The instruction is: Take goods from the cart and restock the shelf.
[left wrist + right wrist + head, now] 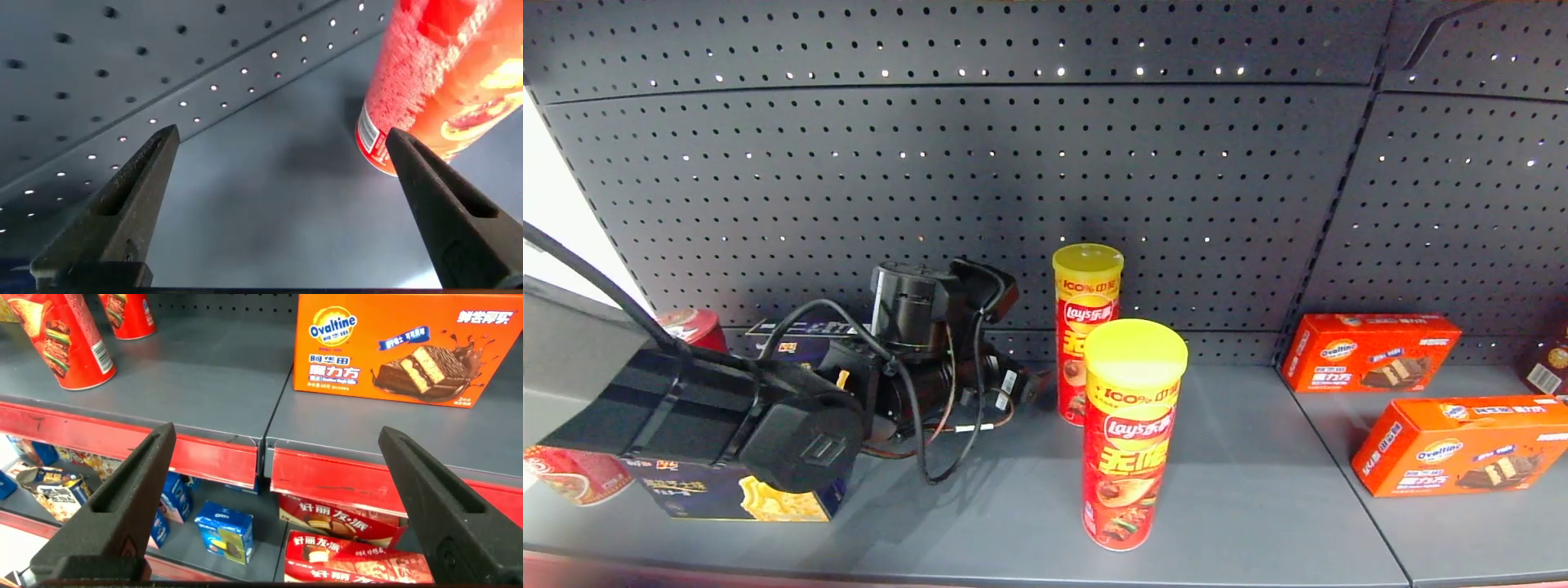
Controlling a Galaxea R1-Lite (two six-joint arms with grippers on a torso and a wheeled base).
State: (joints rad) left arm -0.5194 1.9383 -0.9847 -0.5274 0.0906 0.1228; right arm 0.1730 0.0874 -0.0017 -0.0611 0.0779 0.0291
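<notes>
Two cans stand upright on the shelf (1258, 490): the far can (1086, 327) close to the pegboard (1013, 163), the near can (1131, 441) just in front and slightly right. The left claw (282, 139) lies low over the shelf just left of the far can, fingers spread wide and empty. The right claw (278, 434) is also spread and empty, out in front of the shelf's red edge (204, 445) near an orange box (409, 347). A blue box (739, 494) sits at the near left.
</notes>
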